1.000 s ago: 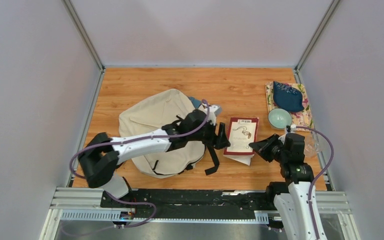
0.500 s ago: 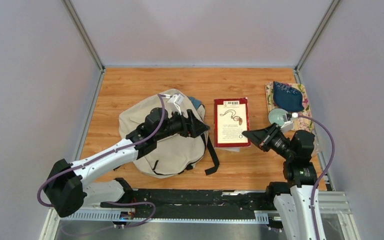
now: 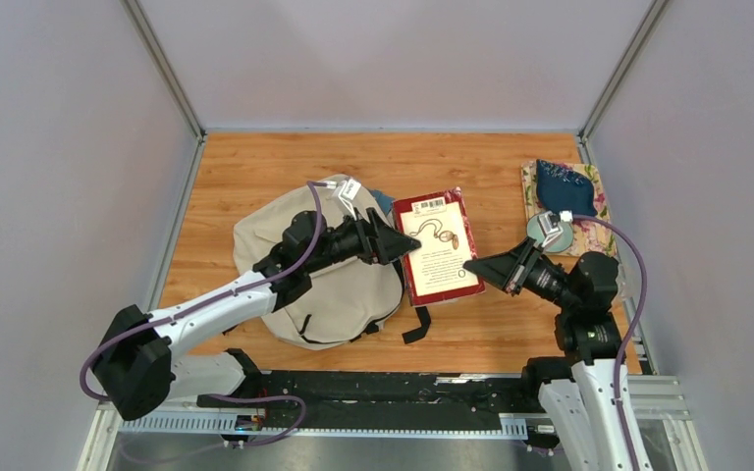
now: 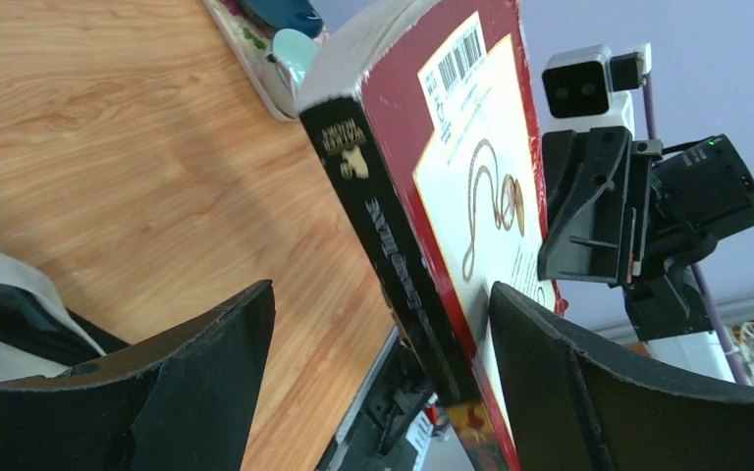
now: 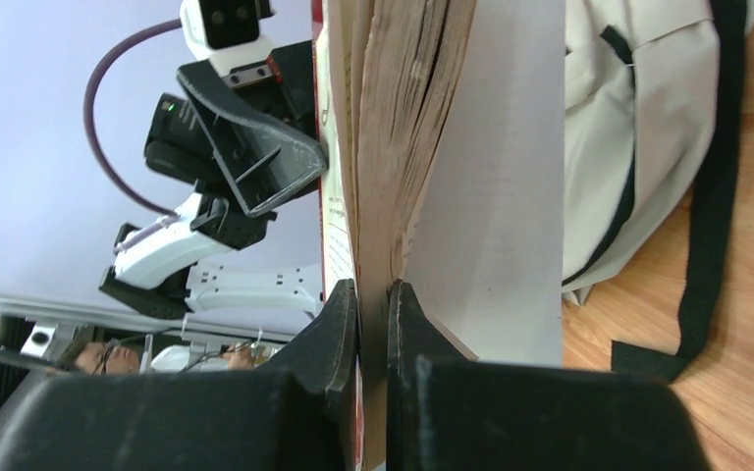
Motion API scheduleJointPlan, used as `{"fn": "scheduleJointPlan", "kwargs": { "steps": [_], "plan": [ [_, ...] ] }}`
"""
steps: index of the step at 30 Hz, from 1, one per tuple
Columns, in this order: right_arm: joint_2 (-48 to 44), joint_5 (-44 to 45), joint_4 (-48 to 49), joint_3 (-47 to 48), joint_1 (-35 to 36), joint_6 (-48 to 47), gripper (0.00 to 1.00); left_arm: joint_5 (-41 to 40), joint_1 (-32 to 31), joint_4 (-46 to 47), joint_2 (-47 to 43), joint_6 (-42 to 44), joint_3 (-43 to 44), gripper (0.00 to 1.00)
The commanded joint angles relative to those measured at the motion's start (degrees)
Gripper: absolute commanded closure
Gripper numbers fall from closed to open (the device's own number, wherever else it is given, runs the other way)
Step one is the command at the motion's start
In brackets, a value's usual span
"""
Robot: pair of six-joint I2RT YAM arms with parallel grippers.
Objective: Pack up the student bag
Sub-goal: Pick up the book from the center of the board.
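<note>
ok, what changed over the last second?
The right tool, shut on the book, carried it left toward the bag and tipped it up. The left tool pulled back over the bag and opened wider; the book's spine edge now sits between its open fingers, not gripped. The bag and the blue pouch stayed put.

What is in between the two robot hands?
The red book. The right gripper pinches its edge, and the open left gripper faces its spine. The top view shows it.
</note>
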Motion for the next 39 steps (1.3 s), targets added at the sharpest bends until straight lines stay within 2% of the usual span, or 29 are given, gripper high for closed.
{"fn": "scheduleJointPlan", "kwargs": {
  "steps": [1,6,8,11,12,14,15,16,17,18,20,23,27,30,32,33,36,39],
  "plan": [
    [0.72,-3.86,9.96,0.55,2.13,2.67,1.0,3.4,0.15,7.38,1.47,-2.92,-0.49,0.13],
    [3.18,-5.18,15.24,-0.95,5.2,3.82,1.0,4.45,0.15,9.05,1.65,-3.71,-1.02,0.13],
    [4.76,-5.27,15.86,-0.86,6.43,3.03,1.0,4.46,0.24,8.88,1.21,-3.27,-1.02,0.17],
    [6.26,-4.57,14.38,-0.16,9.07,0.4,1.0,4.98,0.24,8.35,0.59,-2.48,-0.93,0.35],
    [7.22,-4.31,13.15,0.45,9.6,-1.17,1.0,5.07,0.41,7.74,0.33,-2.22,-0.93,0.52],
    [8.11,-1.43,4.65,3.33,9.6,-8.02,1.0,5.16,0.5,6.6,-0.46,-1.26,-0.93,0.71],
    [9.24,0.25,0.78,4.57,9.51,-10.74,1.0,4.9,0.67,5.11,-0.9,-1.08,-1.19,0.88],
    [9.77,2.0,-5.26,5.63,9.6,-12.68,0.99,4.63,0.85,4.23,-1.86,-0.73,-1.28,0.95],
    [10.3,5.42,-7.49,7.29,9.51,-15.84,0.85,4.28,0.94,3.35,-2.56,-0.11,-1.63,1.0],
    [10.83,7.1,-9.26,7.75,9.51,-16.56,0.7,2.97,1.29,1.77,-3.35,0.24,-2.5,1.0],
    [11.97,11.48,-13.22,8.36,9.51,-17.36,0.3,0.78,1.55,-0.17,-6.43,1.55,-3.48,1.0],
    [11.98,16.42,-16.74,7.93,9.42,-16.4,0.18,-4.93,1.99,-5.08,-11.43,4.1,-4.8,1.0],
    [9.61,14.43,-13.16,2.75,9.51,-10.1,0.17,-16.95,1.99,-10.1,-18.46,6.39,-7.95,1.0],
    [6.19,9.94,-3.76,-4.19,10.04,-3.85,0.17,-25.39,1.99,-6.27,-24.27,4.91,-13.99,1.0],
    [3.82,10.72,0.12,-7.8,11.09,0.29,0.17,-28.31,2.08,-1.96,-27.7,3.33,-17.35,1.0],
    [3.28,11.77,0.22,-8.5,12.92,1.17,0.16,-28.94,1.99,2.5,-28.58,2.62,-20.41,1.0],
    [2.4,16.95,1.18,-9.56,18.36,2.94,0.16,-29.65,2.08,8.33,-30.25,-0.19,-23.69,1.0],
    [3.88,21.61,5.29,-10.44,23.83,4.87,0.16,-28.42,1.99,8.44,-29.56,-2.47,-23.08,1.0]
  ]
}}
